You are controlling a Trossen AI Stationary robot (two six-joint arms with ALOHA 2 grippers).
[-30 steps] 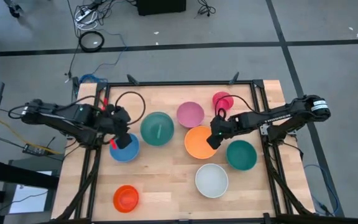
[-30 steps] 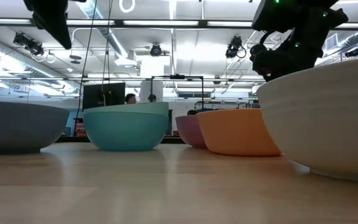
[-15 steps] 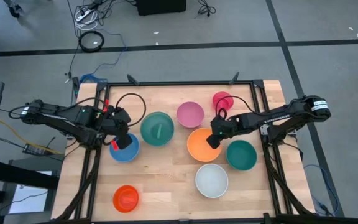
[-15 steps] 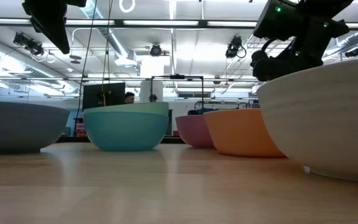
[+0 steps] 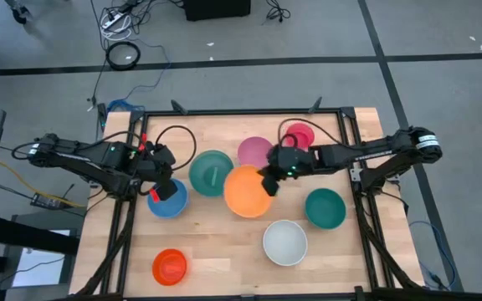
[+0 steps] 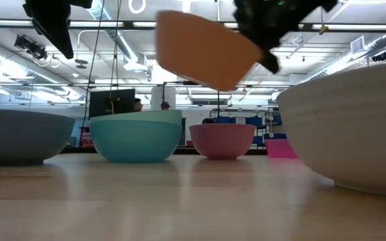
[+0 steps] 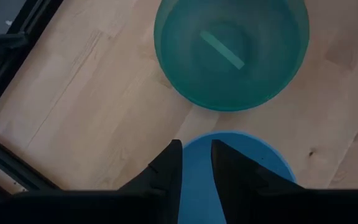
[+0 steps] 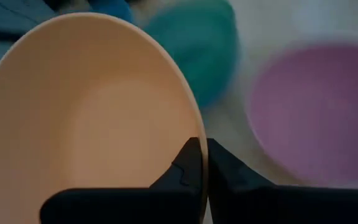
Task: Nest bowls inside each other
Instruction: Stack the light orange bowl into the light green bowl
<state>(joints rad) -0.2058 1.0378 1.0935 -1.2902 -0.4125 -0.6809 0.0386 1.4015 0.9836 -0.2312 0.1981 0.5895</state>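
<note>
My right gripper is shut on the orange bowl, which hangs tilted above the table's middle, between the light teal bowl and the pink bowl. My left gripper hovers open over the blue bowl at the left, touching nothing. The magenta bowl, the green bowl, the white bowl and the red-orange bowl stand on their bases on the wood. My right gripper pinches the orange bowl's rim on the bowl's right side. One finger is inside the bowl and the other outside the wall. The fingers come slanting down from the table's right. The bowl is lifted clear and tilted.
A black frame edges the wooden table. A flat strip lies in the light teal bowl. Bare wood shows at the near middle, between the red-orange and white bowls. The white bowl fills the right of the low view.
My right gripper has shut on the orange bowl's rim, risen and gone toward the table's left. The bowl, which stood on the table, is now lifted clear and tipped, and sits closer to the light teal bowl.
</note>
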